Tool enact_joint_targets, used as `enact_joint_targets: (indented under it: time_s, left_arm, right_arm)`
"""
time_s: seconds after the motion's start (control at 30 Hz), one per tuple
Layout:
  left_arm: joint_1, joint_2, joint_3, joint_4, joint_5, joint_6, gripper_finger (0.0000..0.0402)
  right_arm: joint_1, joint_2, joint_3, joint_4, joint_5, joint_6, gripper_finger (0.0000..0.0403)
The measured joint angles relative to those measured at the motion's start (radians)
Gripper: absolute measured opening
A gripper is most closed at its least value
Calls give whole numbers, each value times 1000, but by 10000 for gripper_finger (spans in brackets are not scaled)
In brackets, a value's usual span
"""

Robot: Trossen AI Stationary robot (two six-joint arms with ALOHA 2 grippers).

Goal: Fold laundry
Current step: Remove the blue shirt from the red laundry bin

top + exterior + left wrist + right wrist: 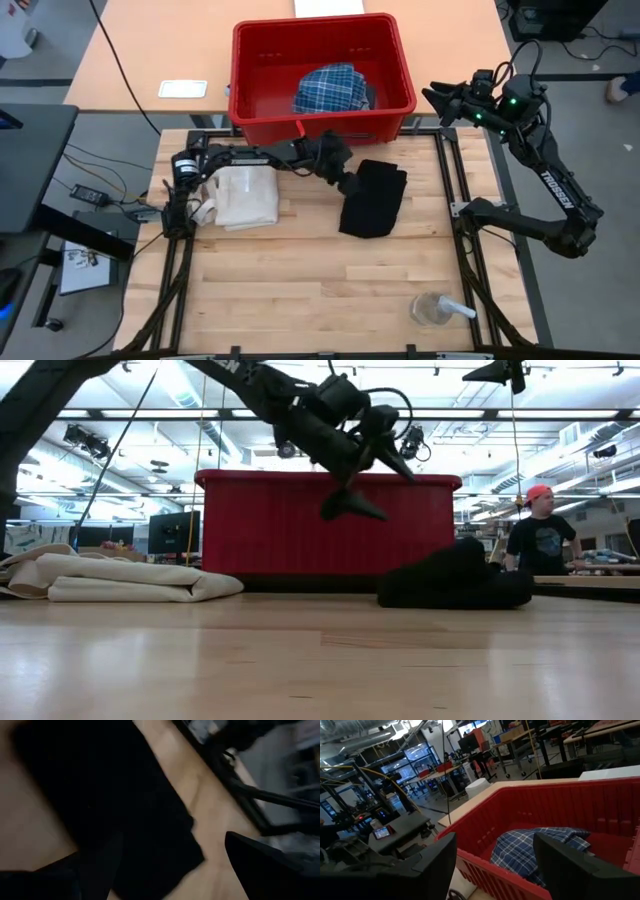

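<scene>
The black garment [375, 200] [455, 585] lies folded into a rough rectangle on the table in front of the red basket [238, 70]. My left gripper [352, 183] [365, 490] [172, 837] hangs open above the garment's left edge, clear of it and the table. The blue-and-white plaid garment [335, 88] [530, 850] lies crumpled inside the basket. A pale grey cloth [245, 195] [120, 580] rests folded flat on the table's left part. My right gripper [437, 97] [495, 840] is open, raised beside the basket's right wall, facing the plaid garment.
The red basket [270, 520] stands at the table's far edge. A clear plastic object [437, 308] lies near the table's near right corner. A white item [182, 88] sits on the far table. A person [540, 530] stands in the room behind.
</scene>
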Motion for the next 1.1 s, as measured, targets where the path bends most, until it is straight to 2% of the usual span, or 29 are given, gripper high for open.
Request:
enact_joint_targets:
  time_s: [0.1,0.33,0.47,0.57,0.63,0.7,0.83,0.97,1.1]
  left_arm:
    - [20,-24,-2,-56,-40,-2,357]
    - [27,-10,-5,-121,-30,-6,357]
    - [19,-39,-4,-32,-90,17,357]
    - [13,-69,-3,66,-149,97,357]
    - [12,-81,-3,178,-161,186,357]
    - [17,-96,-3,274,-160,209,357]
    - [54,-129,-2,423,-174,127,357]
    - [125,-172,-3,436,-196,-8,357]
    - [204,-233,-3,438,-196,-23,357]
  right_arm:
    - [0,0,0,3,0,-2,270]
    - [0,0,0,11,-3,-11,270]
    - [0,0,0,10,-22,-11,270]
    - [0,0,0,10,-24,-11,270]
    - [0,0,0,10,-24,-11,270]
    - [0,0,0,12,-25,-10,270]
    - [9,12,0,24,-42,5,270]
    - [24,35,0,52,-46,5,270]
    - [31,76,0,112,-46,1,270]
